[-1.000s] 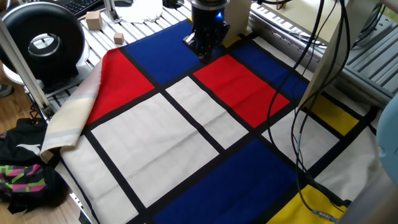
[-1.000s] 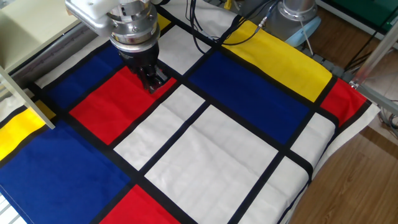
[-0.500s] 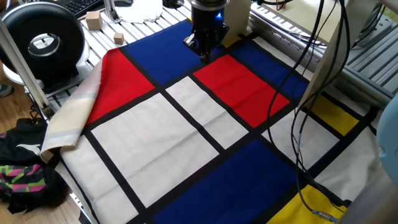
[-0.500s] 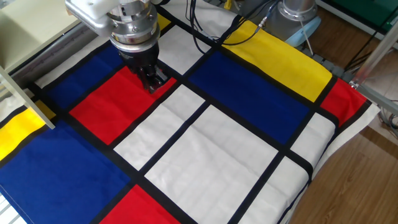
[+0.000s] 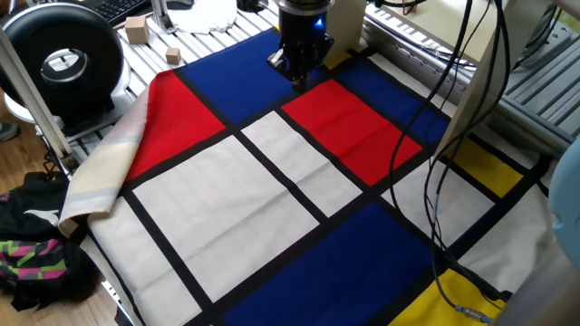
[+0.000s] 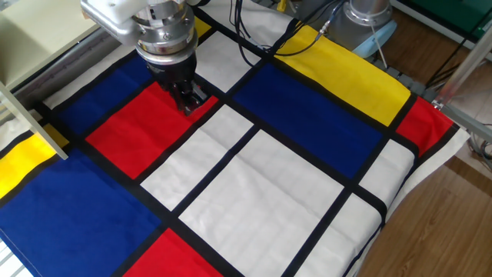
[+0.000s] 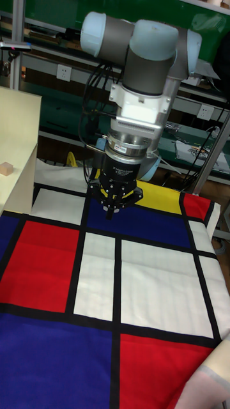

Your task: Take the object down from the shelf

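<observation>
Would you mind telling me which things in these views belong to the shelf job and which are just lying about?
Belongs to the job:
- small wooden cube, sitting on the shelf
- shelf, pale board structure at the left
- gripper, well above the cloth, apart from the cube

Just lying about:
- colour-block tablecloth
- larger wooden blocks on the slatted table
- black round device
- bag on the floor

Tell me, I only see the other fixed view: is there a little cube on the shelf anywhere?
Observer: Yes. The tall fixed view shows the tiny cube resting on the shelf, at the far left.
Operator: Any other wooden pieces around?
Observer: One fixed view shows a larger pale block and a second block on the slatted table, beyond the cloth's edge.
</observation>
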You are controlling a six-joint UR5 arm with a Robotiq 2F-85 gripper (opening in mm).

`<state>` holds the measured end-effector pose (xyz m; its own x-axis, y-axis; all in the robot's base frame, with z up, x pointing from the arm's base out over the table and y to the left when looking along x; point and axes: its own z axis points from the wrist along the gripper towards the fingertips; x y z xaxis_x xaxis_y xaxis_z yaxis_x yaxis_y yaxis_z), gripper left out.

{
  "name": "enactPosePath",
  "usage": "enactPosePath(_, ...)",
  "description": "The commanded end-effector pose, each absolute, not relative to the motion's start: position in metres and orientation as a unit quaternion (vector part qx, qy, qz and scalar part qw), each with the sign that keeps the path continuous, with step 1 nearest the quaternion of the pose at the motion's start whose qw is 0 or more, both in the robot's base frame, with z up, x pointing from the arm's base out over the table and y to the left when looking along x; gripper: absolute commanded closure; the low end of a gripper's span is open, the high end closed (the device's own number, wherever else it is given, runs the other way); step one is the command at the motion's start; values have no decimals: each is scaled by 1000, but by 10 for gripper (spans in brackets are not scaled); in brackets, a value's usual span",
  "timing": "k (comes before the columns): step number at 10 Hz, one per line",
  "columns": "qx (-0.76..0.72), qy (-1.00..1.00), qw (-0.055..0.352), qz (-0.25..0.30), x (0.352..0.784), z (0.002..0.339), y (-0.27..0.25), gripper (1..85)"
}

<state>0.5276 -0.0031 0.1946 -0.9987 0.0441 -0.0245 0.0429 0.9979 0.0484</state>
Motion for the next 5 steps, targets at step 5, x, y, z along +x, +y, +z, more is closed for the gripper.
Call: enactPosePath(5,40,999,14,26,517,201,-7,843)
